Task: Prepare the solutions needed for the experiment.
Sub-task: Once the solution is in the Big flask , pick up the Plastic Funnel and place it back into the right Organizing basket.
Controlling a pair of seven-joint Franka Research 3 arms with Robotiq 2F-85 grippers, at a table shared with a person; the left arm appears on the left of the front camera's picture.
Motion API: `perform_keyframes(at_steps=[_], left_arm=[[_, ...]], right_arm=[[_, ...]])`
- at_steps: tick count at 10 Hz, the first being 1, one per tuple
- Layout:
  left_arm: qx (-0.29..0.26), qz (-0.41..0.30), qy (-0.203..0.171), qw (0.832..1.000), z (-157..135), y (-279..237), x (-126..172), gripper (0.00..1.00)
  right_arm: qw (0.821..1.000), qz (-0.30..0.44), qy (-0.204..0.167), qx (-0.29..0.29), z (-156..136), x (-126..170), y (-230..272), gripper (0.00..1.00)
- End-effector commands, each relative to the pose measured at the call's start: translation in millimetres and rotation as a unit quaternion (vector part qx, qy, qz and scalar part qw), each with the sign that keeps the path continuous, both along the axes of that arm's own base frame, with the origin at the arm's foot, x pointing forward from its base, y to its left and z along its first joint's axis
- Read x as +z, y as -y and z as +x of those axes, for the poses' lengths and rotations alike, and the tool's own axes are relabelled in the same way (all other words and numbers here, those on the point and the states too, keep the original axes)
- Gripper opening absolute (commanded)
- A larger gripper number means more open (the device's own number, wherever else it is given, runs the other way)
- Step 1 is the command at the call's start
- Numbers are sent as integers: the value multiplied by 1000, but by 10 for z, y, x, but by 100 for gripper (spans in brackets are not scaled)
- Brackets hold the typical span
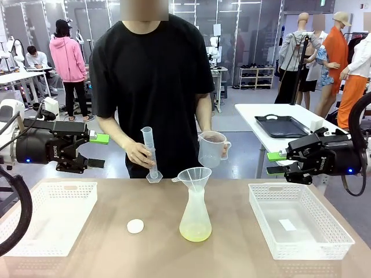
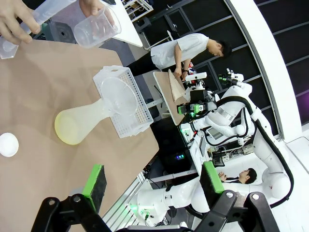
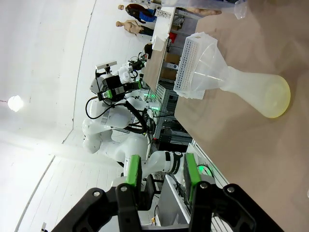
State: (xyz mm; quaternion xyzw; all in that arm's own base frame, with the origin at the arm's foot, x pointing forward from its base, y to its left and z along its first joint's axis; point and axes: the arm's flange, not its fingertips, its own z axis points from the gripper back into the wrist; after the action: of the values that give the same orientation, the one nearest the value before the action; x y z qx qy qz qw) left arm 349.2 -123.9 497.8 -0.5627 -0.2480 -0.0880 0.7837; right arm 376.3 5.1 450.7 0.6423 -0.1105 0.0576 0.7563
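Flask (image 1: 195, 217) upright, lower middle of frame, on desk (image 1: 116, 255). Funnel (image 1: 195, 175) in neck. Shallow yellow-green solution (image 1: 195, 233) in bottom. Person (image 1: 153, 75) holds measuring cylinder (image 1: 150, 153) and beaker (image 1: 212, 149) behind it, neither tipped. Left tool (image 1: 97, 150), left edge: jaws wide, empty. Right tool (image 1: 274, 163), right edge: jaws part-open, empty. Judged partway: some liquid in, more pouring likely left.

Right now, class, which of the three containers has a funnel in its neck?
The cone-shaped flask, yellow-green liquid at its bottom, funnel on top; the tall cylinder and handled jug, held by the person, have none.
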Motion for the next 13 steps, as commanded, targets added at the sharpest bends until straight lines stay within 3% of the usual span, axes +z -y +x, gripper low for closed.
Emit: perform_keyframes(at_steps=[1, 3, 4, 8, 13], left_arm=[[4, 1, -7, 1000, -8, 10, 27, 100], [4, 1, -7, 1000, -8, 10, 27, 100], [4, 1, -7, 1000, -8, 10, 27, 100], [4, 1, -7, 1000, -8, 10, 27, 100], [4, 1, -7, 1000, -8, 10, 27, 100]], right_arm=[[1000, 4, 2, -2, 5, 14, -5, 46], [1000, 0, 0, 0, 0, 0, 0, 46], [999, -41, 28, -9, 38, 105, -49, 46], [985, -171, 36, -11, 382, 515, -290, 46], [949, -312, 27, -40, 697, 942, -1103, 46]])
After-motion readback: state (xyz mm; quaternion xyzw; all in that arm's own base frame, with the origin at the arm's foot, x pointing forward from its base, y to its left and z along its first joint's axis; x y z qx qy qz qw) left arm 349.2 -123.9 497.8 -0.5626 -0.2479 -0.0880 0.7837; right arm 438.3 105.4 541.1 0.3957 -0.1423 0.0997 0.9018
